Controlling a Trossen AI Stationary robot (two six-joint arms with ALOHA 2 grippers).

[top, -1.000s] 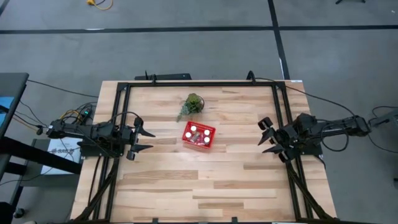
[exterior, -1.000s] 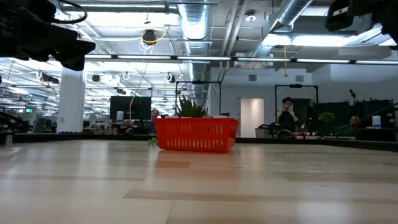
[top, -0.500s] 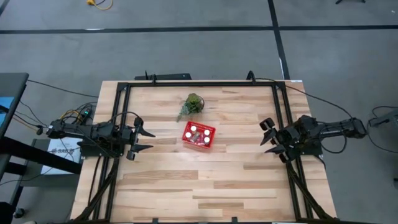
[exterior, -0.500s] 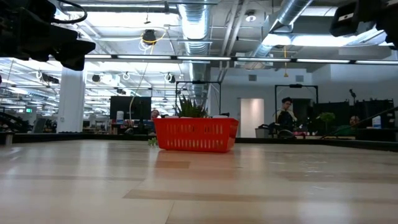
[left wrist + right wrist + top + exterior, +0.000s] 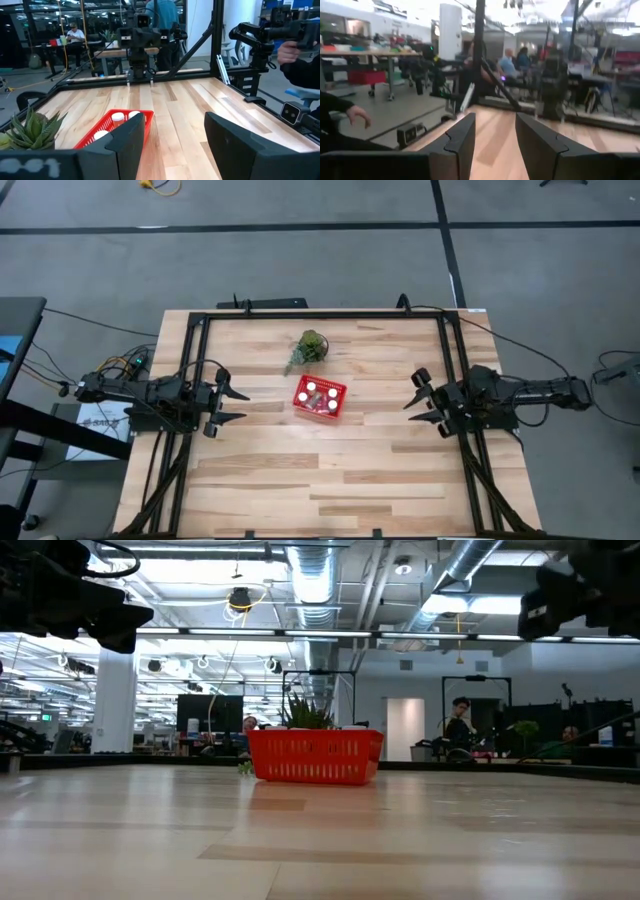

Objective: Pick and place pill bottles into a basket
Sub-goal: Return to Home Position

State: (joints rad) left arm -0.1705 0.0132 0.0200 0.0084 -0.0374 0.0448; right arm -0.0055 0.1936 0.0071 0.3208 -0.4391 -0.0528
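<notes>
The red basket (image 5: 320,397) stands on its base on the wooden table, a little left of centre; it also shows in the low view (image 5: 315,756) and the left wrist view (image 5: 112,131). Several white pill bottles (image 5: 311,388) stand inside it, and their tops show in the left wrist view (image 5: 118,117). My left gripper (image 5: 232,404) is open and empty above the table's left edge, level with the basket. My right gripper (image 5: 419,402) is open and empty above the table's right side, well clear of the basket.
A small green leafy plant (image 5: 308,348) stands just beyond the basket toward the far edge. A black metal frame (image 5: 320,315) runs round the table. People and a hand show in the room beyond the table (image 5: 357,115).
My right gripper has drawn slightly toward the table's right edge and then come back toward the left, toward the basket. It has stayed open. My left arm, the basket and the bottles have kept still.
</notes>
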